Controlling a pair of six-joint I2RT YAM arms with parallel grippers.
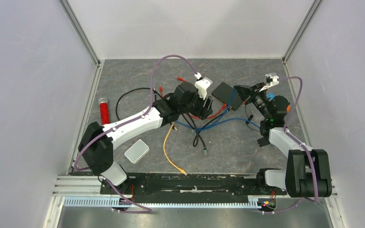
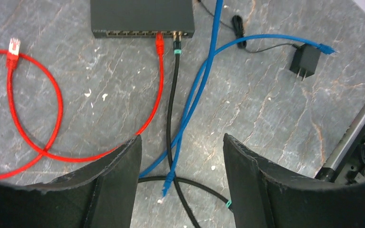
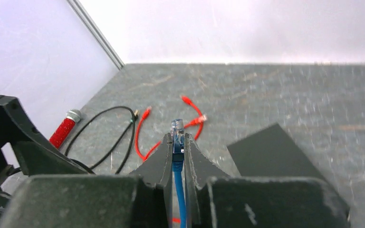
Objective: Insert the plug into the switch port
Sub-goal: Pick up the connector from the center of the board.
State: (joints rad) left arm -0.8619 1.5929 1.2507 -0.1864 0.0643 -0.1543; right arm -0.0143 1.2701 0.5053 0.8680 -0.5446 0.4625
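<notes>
My right gripper is shut on the plug, a clear connector on a blue cable that sticks out past the fingertips. It is held above the table, just left of the black switch in the right wrist view. From above, the right gripper hovers at the switch's right end. The switch's port row faces the left wrist camera, with a red cable and a black cable plugged in. My left gripper stands open over crossed cables, holding nothing.
Another blue plug lies on the table between the left fingers. A power adapter sits to the right. A loose red cable, an orange cable, a red microphone and a white box lie around.
</notes>
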